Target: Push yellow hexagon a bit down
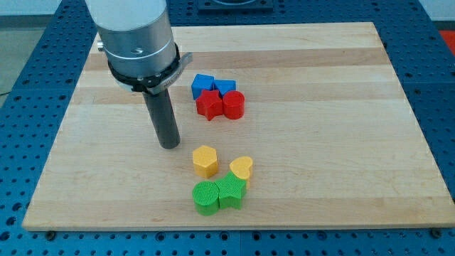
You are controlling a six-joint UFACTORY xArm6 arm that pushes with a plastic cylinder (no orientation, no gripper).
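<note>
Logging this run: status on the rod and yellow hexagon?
My tip up-left of yellow hexagon, apart. Green blocks just below hexagon, in its path.

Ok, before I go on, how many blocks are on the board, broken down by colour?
Blue: 2, two blue blocks, shapes unclear
Red: 2, red star, red cylinder
Yellow: 2, yellow hexagon, yellow heart
Green: 2, green cylinder, green block
Total: 8
My tip sits up and to the view's left of the yellow hexagon, apart from it.
</note>
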